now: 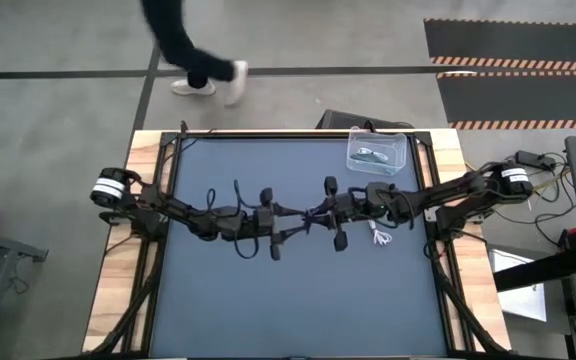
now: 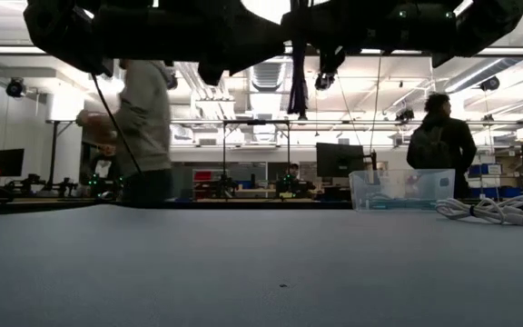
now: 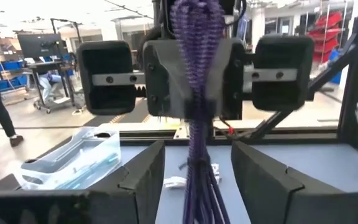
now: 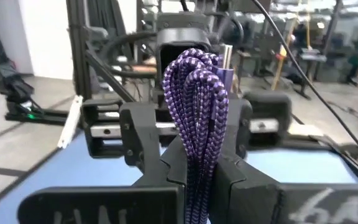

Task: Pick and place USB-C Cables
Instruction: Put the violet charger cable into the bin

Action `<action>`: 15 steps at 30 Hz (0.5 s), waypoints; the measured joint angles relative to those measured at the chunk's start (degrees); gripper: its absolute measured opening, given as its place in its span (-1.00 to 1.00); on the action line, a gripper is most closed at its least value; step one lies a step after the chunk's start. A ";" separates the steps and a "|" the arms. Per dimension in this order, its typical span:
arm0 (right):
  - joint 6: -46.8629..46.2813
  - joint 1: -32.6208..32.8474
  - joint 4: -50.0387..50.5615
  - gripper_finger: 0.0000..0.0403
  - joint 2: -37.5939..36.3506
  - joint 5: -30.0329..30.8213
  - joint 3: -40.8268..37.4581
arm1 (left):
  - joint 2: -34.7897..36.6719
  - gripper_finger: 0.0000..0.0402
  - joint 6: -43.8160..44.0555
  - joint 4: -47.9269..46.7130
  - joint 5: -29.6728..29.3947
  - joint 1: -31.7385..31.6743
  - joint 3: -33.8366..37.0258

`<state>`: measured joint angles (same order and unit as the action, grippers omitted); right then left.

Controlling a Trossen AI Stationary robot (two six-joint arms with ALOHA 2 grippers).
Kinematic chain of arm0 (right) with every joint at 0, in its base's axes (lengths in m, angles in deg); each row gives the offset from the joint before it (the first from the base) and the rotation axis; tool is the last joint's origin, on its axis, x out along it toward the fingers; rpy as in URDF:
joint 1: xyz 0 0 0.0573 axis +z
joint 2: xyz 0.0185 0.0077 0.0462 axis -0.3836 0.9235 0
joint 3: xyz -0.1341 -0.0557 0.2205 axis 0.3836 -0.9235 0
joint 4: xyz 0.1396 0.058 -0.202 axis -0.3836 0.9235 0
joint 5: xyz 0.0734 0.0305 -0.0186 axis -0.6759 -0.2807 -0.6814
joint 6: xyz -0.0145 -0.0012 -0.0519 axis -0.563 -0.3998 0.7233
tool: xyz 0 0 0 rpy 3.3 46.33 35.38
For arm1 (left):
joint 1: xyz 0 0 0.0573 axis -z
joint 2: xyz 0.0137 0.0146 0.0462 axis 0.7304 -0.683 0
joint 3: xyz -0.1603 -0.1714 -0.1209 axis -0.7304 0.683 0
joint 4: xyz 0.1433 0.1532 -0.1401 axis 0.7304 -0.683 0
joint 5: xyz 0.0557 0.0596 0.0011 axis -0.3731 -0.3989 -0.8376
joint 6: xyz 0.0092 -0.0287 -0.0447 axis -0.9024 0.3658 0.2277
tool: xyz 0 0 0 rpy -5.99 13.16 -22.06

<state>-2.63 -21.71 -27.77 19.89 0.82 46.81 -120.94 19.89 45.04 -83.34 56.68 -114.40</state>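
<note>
My right gripper [image 4: 194, 173], above the table's middle [image 1: 320, 212], is shut on the dark purple braided USB-C cable [image 4: 194, 93], a folded bundle. My left gripper [image 3: 197, 180] faces it from the left [image 1: 286, 222]. It is open, with one finger on each side of the bundle's lower part [image 3: 199, 186] and a gap showing on both sides. A white cable [image 1: 381, 236] lies flat on the mat right of the grippers; it also shows in the low view [image 2: 488, 209]. A teal cable [image 1: 371, 155] lies in the clear bin [image 1: 396, 150]. My right gripper pinches the folded purple bundle about its middle [image 4: 196, 163] between its two fingers, several strands together. The fingers come level from the table's right and lie across the bundle. The bundle stands upright, its looped end and a metal plug [image 4: 225, 59] above the fingers, lifted clear of the table.
The clear bin stands at the far right of the dark mat [image 1: 268, 300], and shows in the low view [image 2: 402, 189]. Black frame rails run along the mat's sides. A person walks past beyond the far edge [image 1: 193, 50]; people stand in the room behind [image 2: 439, 136].
</note>
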 joint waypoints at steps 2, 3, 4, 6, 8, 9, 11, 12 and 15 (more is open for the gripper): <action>0.00 0.02 2.86 -0.93 -1.38 1.91 0.00 | 0.32 -0.15 -1.43 -0.08 0.00 0.00 0.90; 0.00 0.00 4.58 -0.93 -2.33 2.49 0.00 | 0.58 -0.15 -1.85 -0.13 -0.04 0.00 1.46; 0.00 0.00 6.79 -0.93 -3.16 2.95 0.10 | 0.82 -0.15 -2.11 -0.08 -0.31 -0.07 1.98; 0.02 -0.02 13.12 -0.93 -5.10 5.15 1.28 | 1.35 -0.15 -2.36 0.03 -1.50 -0.34 3.24; 0.06 -0.02 21.57 -0.93 -6.87 8.61 3.36 | 1.77 -0.15 -3.11 -0.53 -2.71 -0.67 4.30; 0.17 -0.06 26.19 -0.93 -7.63 10.38 4.75 | 1.90 -0.15 -3.36 -0.54 -3.38 -0.79 4.79; 0.17 -0.20 36.22 -0.93 -8.74 13.74 8.13 | 2.00 -0.15 -3.92 -0.48 -3.85 -1.19 5.65; 0.17 -0.44 40.68 -0.93 -8.96 15.18 9.94 | 2.03 -0.15 -4.37 -0.44 -3.92 -1.42 6.17; 0.07 -1.59 54.71 -0.93 -8.99 18.13 16.16 | 2.03 -0.15 -4.68 -0.49 -4.99 -2.09 7.32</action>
<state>-2.56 -23.31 26.93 10.90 18.95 62.97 -118.91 15.21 44.54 -88.32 54.59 -107.08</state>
